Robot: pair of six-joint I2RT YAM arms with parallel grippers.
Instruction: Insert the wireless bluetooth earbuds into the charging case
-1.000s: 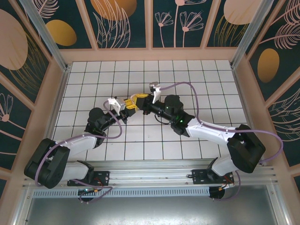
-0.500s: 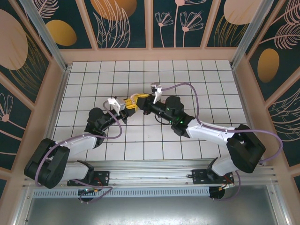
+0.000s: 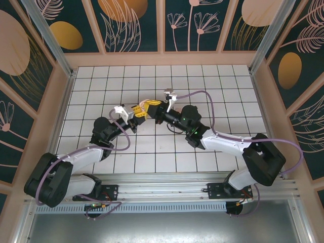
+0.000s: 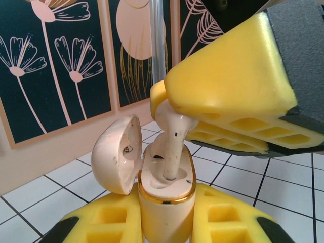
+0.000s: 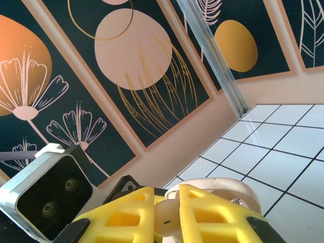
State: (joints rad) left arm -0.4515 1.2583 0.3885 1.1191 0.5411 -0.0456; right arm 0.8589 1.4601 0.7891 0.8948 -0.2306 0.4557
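The charging case [image 4: 169,202], pale pink with a gold rim, stands upright between my left gripper's [image 4: 167,223] yellow fingers, which are shut on its body. Its lid [image 4: 117,152] hangs open to the left. One earbud [image 4: 172,134] stands stem-down in the case's right socket, and its head is pinched by my right gripper's fingers [image 4: 233,86] from above. In the right wrist view, my right gripper [image 5: 167,217] is shut on the earbud [image 5: 166,223], with the case lid [image 5: 228,190] just behind. From above, the left gripper [image 3: 135,113] and right gripper [image 3: 148,106] meet over the table's middle.
The white grid-tiled table [image 3: 212,86] is bounded by peach walls with dark floral panels [image 3: 134,25]. The left wrist camera housing [image 5: 50,195] sits close beside my right fingers. A metal post [image 4: 158,40] stands at the back corner.
Both grippers have stayed at about the same place over the table. The grips on the case and the earbud are unchanged.
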